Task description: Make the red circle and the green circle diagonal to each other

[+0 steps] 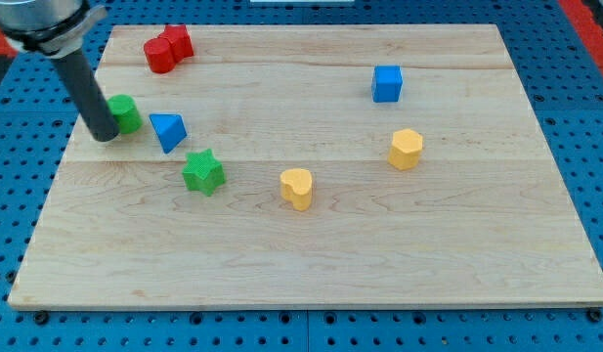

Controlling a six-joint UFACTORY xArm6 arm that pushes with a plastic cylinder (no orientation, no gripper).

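Yellow heart block sits on grainy wood; my tip touches green circle.

The red circle was positioned flat on the board near the view's top-left corner, in contact with a second red block on the side toward the view's right. The green circle was located below it and slightly toward the view's left, near the board's left edge, so that the two circles were well apart.
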